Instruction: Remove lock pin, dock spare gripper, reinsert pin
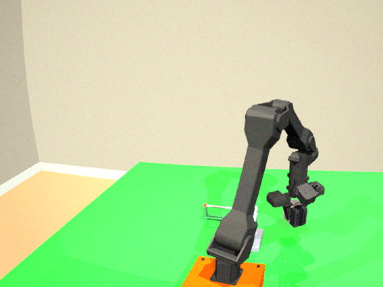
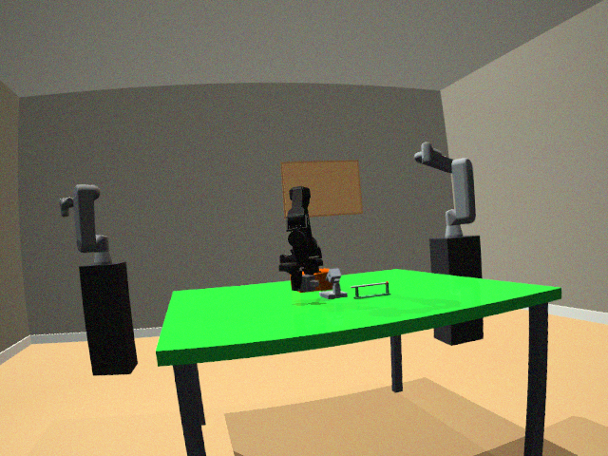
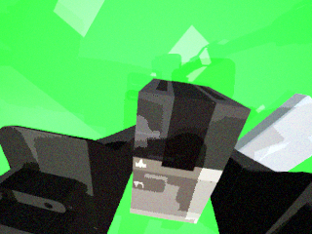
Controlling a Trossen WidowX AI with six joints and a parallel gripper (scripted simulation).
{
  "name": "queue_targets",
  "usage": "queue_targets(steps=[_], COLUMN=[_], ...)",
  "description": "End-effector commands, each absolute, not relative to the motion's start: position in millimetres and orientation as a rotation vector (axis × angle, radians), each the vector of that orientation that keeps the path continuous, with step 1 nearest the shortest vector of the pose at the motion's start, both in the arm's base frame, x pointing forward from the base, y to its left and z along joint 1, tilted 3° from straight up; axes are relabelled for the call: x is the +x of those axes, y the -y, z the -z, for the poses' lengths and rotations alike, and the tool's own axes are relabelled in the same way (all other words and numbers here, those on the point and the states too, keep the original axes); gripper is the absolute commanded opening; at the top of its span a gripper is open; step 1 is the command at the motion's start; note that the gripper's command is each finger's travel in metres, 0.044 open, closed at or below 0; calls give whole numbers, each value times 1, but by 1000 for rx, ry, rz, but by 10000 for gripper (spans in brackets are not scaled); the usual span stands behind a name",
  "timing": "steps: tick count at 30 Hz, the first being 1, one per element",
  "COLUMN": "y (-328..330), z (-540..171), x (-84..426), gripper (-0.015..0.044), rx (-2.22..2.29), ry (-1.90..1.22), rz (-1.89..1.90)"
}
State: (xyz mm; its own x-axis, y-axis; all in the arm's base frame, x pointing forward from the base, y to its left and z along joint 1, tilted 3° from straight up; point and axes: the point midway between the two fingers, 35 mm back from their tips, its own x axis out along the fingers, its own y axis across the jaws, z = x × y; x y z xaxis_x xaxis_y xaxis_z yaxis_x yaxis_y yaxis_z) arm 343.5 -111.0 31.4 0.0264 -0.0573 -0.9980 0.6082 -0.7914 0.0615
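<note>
Spare gripper (image 1: 297, 216) (image 2: 309, 283) (image 3: 172, 132) seemingly between claw (image 1: 294, 200) (image 2: 300, 279) (image 3: 171, 171) fingers.

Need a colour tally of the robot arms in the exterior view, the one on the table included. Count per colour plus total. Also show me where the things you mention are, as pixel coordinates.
Black arm on the table (image 2: 298, 216): 1
Grey arms on black pedestals, one at the left (image 2: 85, 218) and one at the right (image 2: 463, 188): 2
Total: 3
</note>
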Motion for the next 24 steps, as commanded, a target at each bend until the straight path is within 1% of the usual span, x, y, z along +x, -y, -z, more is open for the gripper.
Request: queue_targets(steps=[1,12,18,24], y=[111,111,111,112], z=[-34,-34,-31,-9], x=[344,341,341,340], gripper=[0,0,0,0], rx=[1890,2057,2070,2094], ry=[-480,-239,-219,-178], rz=[1860,2007,2018,2040])
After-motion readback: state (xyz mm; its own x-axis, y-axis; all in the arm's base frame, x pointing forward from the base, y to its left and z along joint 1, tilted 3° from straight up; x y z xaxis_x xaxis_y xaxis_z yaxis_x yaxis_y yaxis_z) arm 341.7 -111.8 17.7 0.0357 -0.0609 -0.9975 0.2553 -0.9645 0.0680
